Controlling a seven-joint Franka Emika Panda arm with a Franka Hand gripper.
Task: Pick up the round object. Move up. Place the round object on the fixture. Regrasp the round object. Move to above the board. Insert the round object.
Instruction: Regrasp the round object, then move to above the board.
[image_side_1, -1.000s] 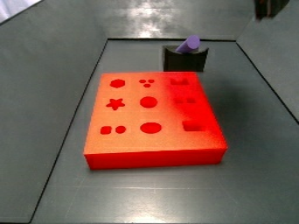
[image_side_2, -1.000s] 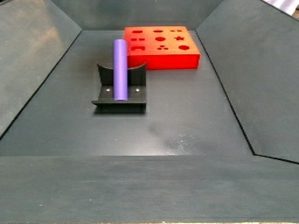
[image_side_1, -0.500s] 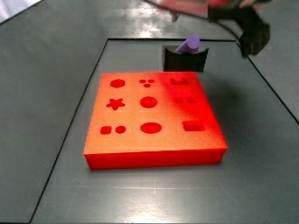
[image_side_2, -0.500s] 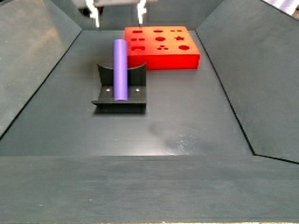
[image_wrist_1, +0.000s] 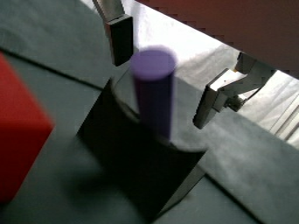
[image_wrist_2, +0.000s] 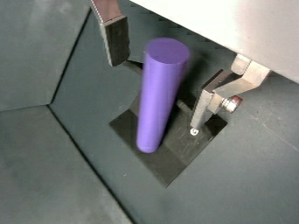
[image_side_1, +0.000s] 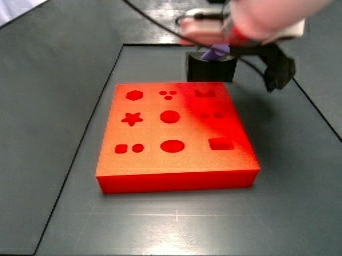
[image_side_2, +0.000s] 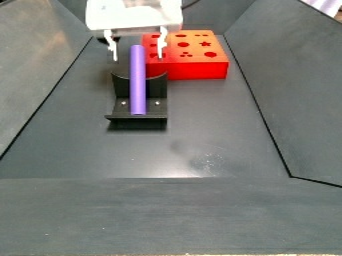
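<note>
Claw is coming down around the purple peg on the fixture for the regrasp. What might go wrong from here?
1. The claw is open with its fingers flanking the purple peg, gaps uneven; an off-centre closure may tip it off the fixture.
2. Gripping only the peg's top may leave it skewed for the red board.

1. Uneven light is filling both side views; the board (image_side_1: 174, 135) is glowing almost overexposed.
2. Motion blur is smearing the gripper (image_side_1: 238, 45) in a side view.
3. The round object (image_wrist_1: 156, 92) is looking soft in a wrist view, perhaps out of focus.
</note>
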